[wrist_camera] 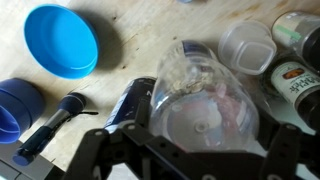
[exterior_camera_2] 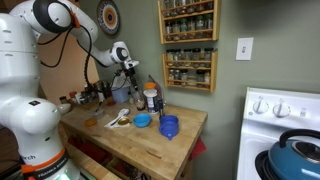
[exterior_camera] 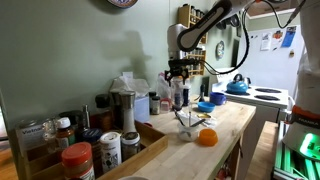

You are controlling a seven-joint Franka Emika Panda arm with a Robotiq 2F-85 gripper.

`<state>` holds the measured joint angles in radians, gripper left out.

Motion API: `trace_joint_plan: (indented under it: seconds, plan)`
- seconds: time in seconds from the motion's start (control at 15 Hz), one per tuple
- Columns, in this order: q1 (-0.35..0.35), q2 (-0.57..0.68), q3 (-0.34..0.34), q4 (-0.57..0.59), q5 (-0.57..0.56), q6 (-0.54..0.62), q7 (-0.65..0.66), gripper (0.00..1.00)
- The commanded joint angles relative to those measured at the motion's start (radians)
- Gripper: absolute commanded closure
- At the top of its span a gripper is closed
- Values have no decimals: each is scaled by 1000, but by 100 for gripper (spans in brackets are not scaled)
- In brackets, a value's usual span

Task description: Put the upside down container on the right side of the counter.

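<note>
The upside down container [wrist_camera: 205,100] is a clear plastic cylinder, seen end-on in the wrist view between my gripper's [wrist_camera: 195,140] fingers, which are almost fully open. In both exterior views the gripper [exterior_camera: 178,76] [exterior_camera_2: 131,68] is at the upside down container, over the back part of the wooden counter [exterior_camera: 228,125] [exterior_camera_2: 150,142]. Its lower end touches the wood.
A blue bowl [wrist_camera: 62,40] [exterior_camera_2: 143,121] and a blue cup [wrist_camera: 12,105] [exterior_camera_2: 169,126] stand close by. An orange [exterior_camera: 206,137] plastic cup, a grey canister [exterior_camera: 124,108] and red-lidded jars [exterior_camera: 77,160] are on the counter. A stove [exterior_camera: 265,97] with a blue kettle [exterior_camera: 237,85] adjoins it.
</note>
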<state>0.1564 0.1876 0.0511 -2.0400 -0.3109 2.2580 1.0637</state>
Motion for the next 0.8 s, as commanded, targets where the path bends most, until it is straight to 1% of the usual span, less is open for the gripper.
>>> trace_joint_plan:
  seconds: [0.0, 0.2, 0.33, 0.4, 0.53, 0.67, 0.73]
  plan:
    - [3, -42, 1, 13, 27, -58, -26, 0]
    - [4, -122, 10, 24, 20, -128, -52, 0]
    - [2, -217, 38, -15, 56, -139, -214, 0]
    - [10, -280, 53, -60, 55, -134, -246, 0]
    - [14, -362, 79, -101, 74, -123, -344, 0]
    - [21, -392, 102, -115, 123, -105, -450, 0]
    - [-6, -332, 112, -46, 84, -130, -363, 0]
